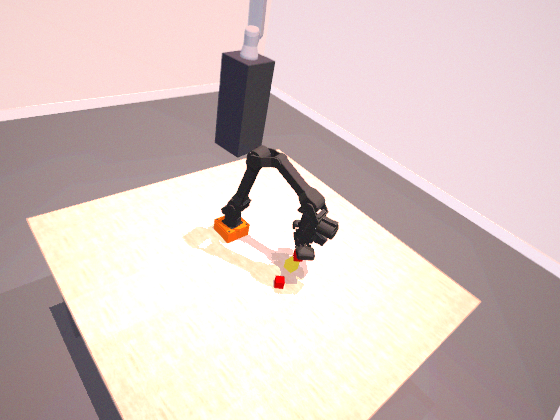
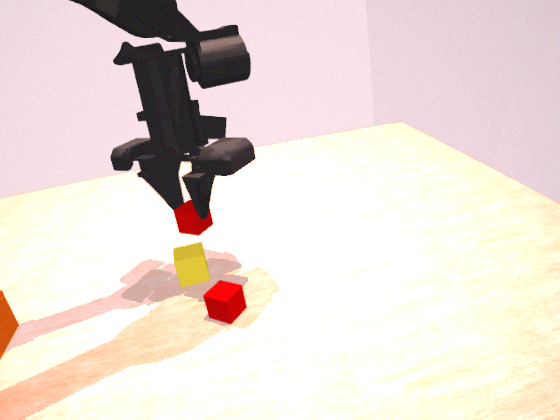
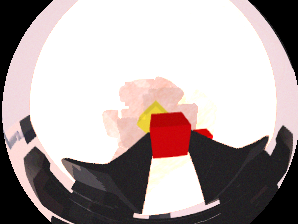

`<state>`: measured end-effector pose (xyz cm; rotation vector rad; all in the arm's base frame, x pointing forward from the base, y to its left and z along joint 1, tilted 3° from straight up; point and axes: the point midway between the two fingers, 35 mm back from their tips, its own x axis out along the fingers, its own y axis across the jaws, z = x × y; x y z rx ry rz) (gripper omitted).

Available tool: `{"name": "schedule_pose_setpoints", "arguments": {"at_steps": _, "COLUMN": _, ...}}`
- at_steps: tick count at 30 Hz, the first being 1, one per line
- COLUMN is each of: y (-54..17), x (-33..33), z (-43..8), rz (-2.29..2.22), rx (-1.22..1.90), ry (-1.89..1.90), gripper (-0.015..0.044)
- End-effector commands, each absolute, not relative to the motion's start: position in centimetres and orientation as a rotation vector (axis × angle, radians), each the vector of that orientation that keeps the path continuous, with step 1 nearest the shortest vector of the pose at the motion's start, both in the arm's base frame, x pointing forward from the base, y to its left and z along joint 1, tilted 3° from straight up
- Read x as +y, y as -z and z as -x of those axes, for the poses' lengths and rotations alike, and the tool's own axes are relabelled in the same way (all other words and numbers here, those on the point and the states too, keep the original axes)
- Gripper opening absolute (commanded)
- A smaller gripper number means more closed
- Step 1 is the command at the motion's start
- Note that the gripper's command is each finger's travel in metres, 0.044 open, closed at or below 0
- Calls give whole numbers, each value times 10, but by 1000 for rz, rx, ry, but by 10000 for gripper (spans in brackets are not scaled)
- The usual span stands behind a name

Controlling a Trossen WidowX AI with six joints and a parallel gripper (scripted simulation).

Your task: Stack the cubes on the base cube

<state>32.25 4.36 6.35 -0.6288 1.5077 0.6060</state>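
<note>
I have the table (image 1: 150, 320) filling most of the top view, pale wood on a grey floor; the arm (image 1: 280, 185) stands near its middle on an orange mount (image 1: 231, 230), arching up and then down to the right, with a tall dark box (image 1: 244, 102) standing behind the table. The gripper (image 2: 190, 207) points straight down and is clamped on a red cube (image 2: 192, 220), fingers pinching its upper part, the cube held in the air clear of everything below. Just beneath it, slightly to the left in the exterior view, sits the yellow base cube (image 2: 191, 265) on the table; a clear gap separates the two. The second red cube (image 2: 225, 301) rests on the table just beside the base cube, on its near right; I think they are apart, but the exterior angle is poor for that. From the wrist camera the held cube (image 3: 169, 133) covers most of the base cube (image 3: 149, 115), only a yellow corner showing to its upper left; a sliver of the other red cube (image 3: 205, 133) peeks out to its right.
</note>
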Motion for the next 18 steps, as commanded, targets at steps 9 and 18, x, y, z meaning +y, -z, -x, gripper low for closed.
{"name": "schedule_pose_setpoints", "arguments": {"at_steps": 9, "y": -62, "x": 56, "z": -318, "rz": 600, "rx": 1509, "ry": -579, "gripper": 105}}
{"name": "schedule_pose_setpoints", "arguments": {"at_steps": 18, "y": -54, "x": 56, "z": -318, "rz": 599, "rx": 1509, "ry": -578, "gripper": 105}}
